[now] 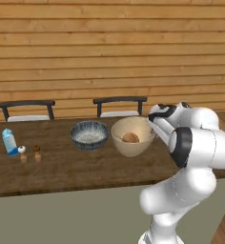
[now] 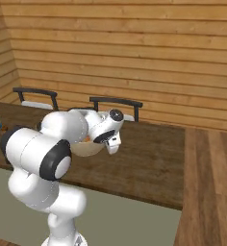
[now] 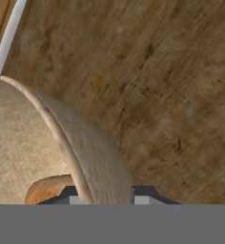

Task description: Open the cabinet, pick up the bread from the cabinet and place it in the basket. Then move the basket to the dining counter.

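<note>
Patterned bowl crowds basket left; counter right side bare.

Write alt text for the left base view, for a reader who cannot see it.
A tan basket holding a brown bread sits on the dark wooden dining counter, with the white robot arm reaching to its right rim. Left of it stand a blue-grey bowl, two small shakers and a blue carton.

No readable text, labels, brands or numbers, blue-and-white carton too small to read
</note>
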Tool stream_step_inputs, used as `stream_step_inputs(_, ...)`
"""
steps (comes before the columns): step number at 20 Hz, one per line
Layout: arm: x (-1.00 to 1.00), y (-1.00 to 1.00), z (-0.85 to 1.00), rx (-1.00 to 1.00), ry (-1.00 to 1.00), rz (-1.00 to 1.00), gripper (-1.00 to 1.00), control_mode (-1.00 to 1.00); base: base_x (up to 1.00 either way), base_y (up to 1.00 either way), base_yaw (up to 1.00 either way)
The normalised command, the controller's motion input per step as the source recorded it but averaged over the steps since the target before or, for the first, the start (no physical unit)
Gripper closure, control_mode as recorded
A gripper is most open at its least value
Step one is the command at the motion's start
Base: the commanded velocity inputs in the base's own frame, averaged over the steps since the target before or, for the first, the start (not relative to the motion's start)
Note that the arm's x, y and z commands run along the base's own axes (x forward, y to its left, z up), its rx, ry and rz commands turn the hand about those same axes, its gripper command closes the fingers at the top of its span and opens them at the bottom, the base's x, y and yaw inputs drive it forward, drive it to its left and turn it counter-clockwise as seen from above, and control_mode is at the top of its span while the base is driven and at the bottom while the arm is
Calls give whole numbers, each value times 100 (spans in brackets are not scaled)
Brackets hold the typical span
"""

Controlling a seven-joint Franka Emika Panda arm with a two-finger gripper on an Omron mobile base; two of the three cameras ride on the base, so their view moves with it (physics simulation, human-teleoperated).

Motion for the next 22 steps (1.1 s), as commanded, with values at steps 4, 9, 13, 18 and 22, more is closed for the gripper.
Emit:
stream_step_inputs(4,50,-16,-69,-3,-12,0,100,-100,0,0,0)
stream_step_inputs(9,18,-5,-34,-1,-5,0,-100,-100,0,0,0)
stream_step_inputs(13,1,3,-1,-2,0,0,-100,-100,0,0,0)
stream_step_inputs(18,2,0,19,-15,0,0,-100,-100,0,0,0)
stream_step_inputs(22,-6,0,56,-16,-3,-1,-100,-100,0,0,0)
